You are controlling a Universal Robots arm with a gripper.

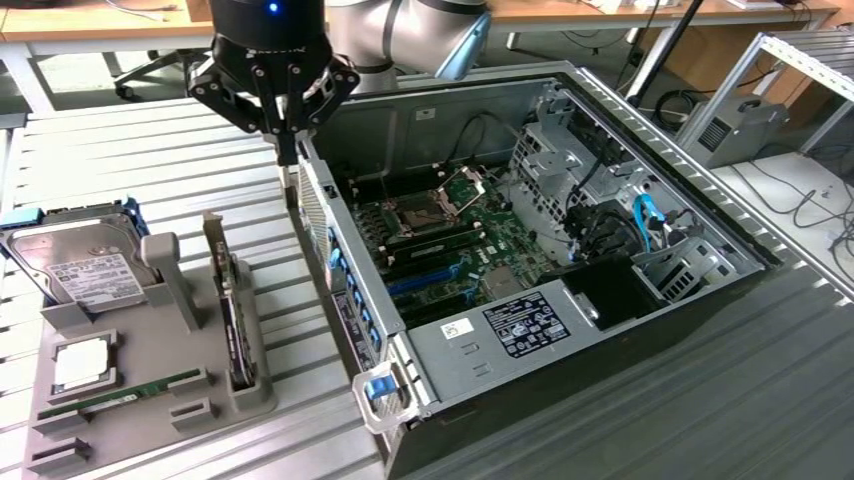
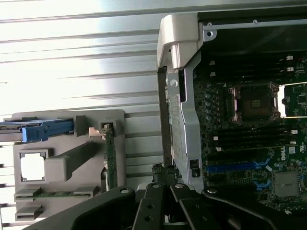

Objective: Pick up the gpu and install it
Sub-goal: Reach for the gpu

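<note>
Slatted tabletop (image 1: 134, 160): thin green gpu card (image 1: 238, 320) stands in a grey holder (image 1: 174, 285), probably light, stiff, fragile; pinch its top edge. Your gripper (image 1: 284, 158) is clenched, empty.

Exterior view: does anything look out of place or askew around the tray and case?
Nothing looks spilled or damaged. The gpu stands on edge in the grey tray, untouched. One oddity: the shut gripper sits by the rear wall of the open case, not over the gpu; contact can't be judged.
</note>
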